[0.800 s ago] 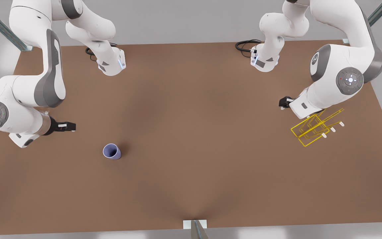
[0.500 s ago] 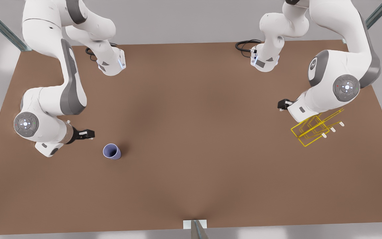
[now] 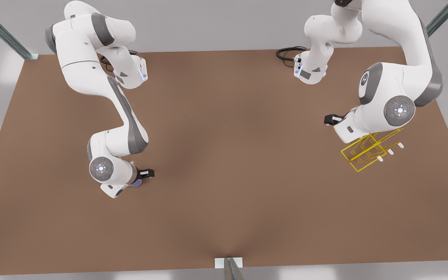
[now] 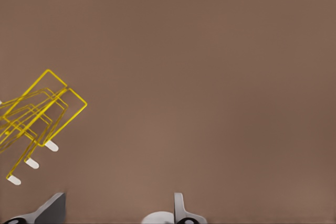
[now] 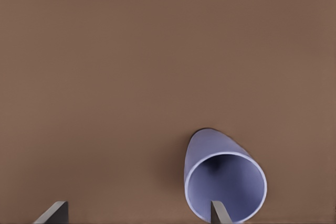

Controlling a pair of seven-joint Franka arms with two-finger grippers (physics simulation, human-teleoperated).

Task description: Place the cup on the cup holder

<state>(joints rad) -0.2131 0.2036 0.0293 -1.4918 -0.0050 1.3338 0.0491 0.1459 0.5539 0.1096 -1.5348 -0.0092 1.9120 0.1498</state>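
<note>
The right gripper [image 3: 149, 173] has swung over the small lavender-blue tapered cup [image 5: 224, 181], fingers spread apart. The cup looks light, stiff and slippery; pinch its rim. The left gripper [image 3: 331, 119], fingers apart too, waits by the yellow wire cup holder [image 3: 368, 150] at the picture's right.

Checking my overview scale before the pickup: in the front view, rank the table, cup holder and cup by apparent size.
1. Table, by far the largest.
2. Cup holder, at the front view's right.
3. Cup: just a lavender sliver shows under the right gripper, so its rank is unsure.
</note>
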